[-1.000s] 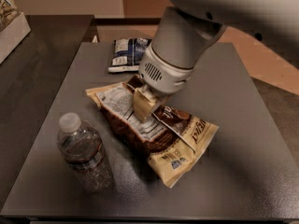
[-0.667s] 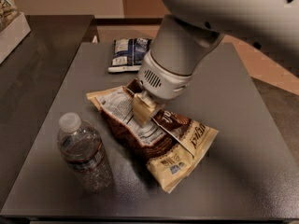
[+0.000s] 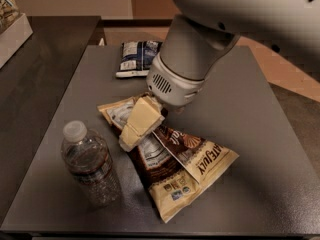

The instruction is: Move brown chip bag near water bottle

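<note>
At the left of the worktop [image 3: 260, 134] the water bottle [image 3: 90, 166] stands upright and capped, its fill hard to judge. Just right of it the gripper [image 3: 134, 130] hangs over the upper left of the brown chip bag [image 3: 180, 164], and the jaws are wide apart. The bag lies flat beside the bottle, probably light, crinkly and slippery with fragile chips inside, so a pinch on a cream edge seam seems best.

The brown chip bag [image 3: 172, 171] lies crinkled on the bench [image 3: 250, 114]. It is dark brown with cream edges, and its white nutrition label faces up. The water bottle [image 3: 91, 166], clear and ribbed with a white cap, stands upright just beside it. The gripper [image 3: 131, 134] is over the bag's upper part.
</note>
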